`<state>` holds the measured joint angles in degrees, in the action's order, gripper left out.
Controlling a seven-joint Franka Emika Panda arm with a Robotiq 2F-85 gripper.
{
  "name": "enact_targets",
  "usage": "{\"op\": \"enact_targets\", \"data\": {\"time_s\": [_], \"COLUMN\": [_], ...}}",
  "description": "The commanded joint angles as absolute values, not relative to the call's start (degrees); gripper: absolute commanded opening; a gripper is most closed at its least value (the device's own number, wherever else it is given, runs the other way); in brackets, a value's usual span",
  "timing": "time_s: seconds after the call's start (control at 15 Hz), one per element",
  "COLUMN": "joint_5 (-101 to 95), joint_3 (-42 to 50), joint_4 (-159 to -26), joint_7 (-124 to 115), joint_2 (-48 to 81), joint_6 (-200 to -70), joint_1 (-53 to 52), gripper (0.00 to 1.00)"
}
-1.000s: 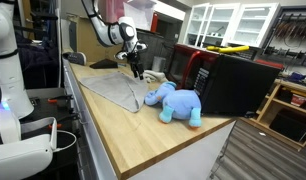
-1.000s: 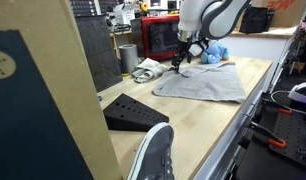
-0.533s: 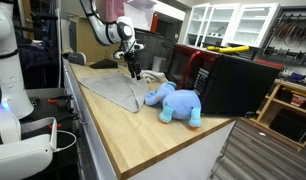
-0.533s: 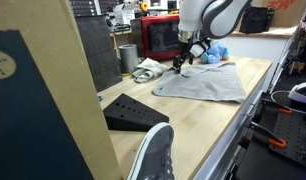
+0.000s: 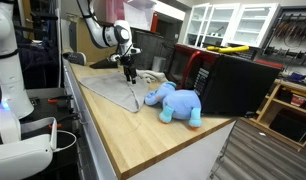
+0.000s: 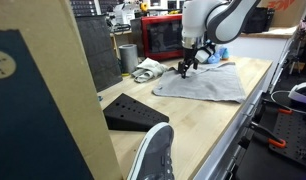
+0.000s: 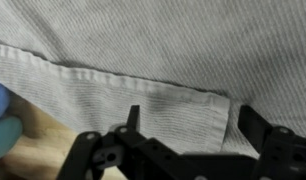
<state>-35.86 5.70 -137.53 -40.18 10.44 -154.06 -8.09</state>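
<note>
Wooden table; grey cloth hem corner between spread jaws; blue plush just beside.

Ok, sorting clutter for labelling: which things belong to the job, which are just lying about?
For the job: flat grey fabric cloth; open black end effector above its hem.
Lying about: blue plush elephant; black wedge-shaped block; red boxy appliance.

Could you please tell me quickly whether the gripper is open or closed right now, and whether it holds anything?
Gripper: open, holding nothing; its fingers stand apart over the hem of the cloth.
</note>
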Motion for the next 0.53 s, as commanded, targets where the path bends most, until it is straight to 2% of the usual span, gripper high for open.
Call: {"op": "enact_targets", "data": {"time_s": [0.0, 0.47], "joint_5": [-38.99, -47.31], "joint_3": [6.06, 8.31], "joint_4": [-138.38, -138.28], "joint_7": [-42.45, -43.98], "joint_2": [9.32, 8.87], "joint_6": [-153.07, -152.94], "joint_1": [-8.53, -8.53], "gripper": [1.00, 1.00]}}
